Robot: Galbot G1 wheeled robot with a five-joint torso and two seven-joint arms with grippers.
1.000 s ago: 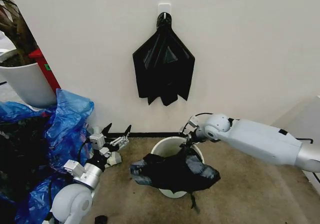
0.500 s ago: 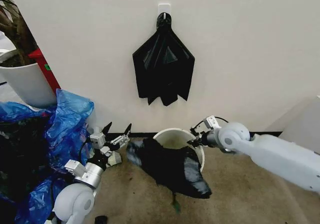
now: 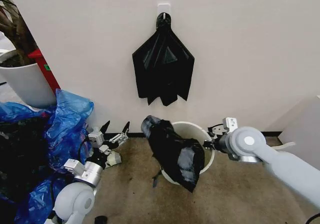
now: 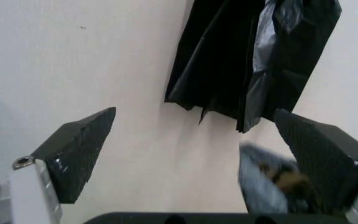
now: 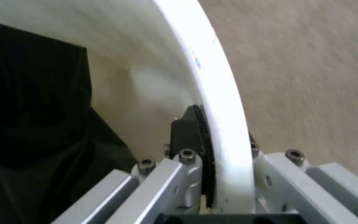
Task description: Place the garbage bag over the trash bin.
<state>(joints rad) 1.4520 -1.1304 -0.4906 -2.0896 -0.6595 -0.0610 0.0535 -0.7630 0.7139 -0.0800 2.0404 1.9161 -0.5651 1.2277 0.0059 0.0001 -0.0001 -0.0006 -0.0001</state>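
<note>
From the head camera, the trash bin (image 3: 199,136) stands on the beige floor (image 3: 250,194) close to the wall (image 3: 250,49), and everything else is placed against it. The garbage bag (image 3: 175,151) lies draped over the bin's rim on the side toward the left arm, part of it hanging down the outer wall and part sagging into the opening. The right gripper (image 3: 216,143) sits at the opposite side of the rim, its arm reaching in from the right. The left gripper (image 3: 114,130) is parked well apart from the bin, beside a heap of blue bags (image 3: 67,121), its fingers spread wide. On the wall above the bin a bundle of black bags (image 3: 163,66) hangs from a hook (image 3: 163,10). In the left wrist view, the left gripper (image 4: 210,154) holds nothing, its two dark fingertips (image 4: 79,149) wide apart, with the hanging black bags (image 4: 253,56) beyond. In the right wrist view, the right gripper (image 5: 223,149) is clamped on the trash bin (image 5: 210,93): one finger inside the rim, the other outside, and the garbage bag (image 5: 36,116) covers only part of the bin's opening.
</note>
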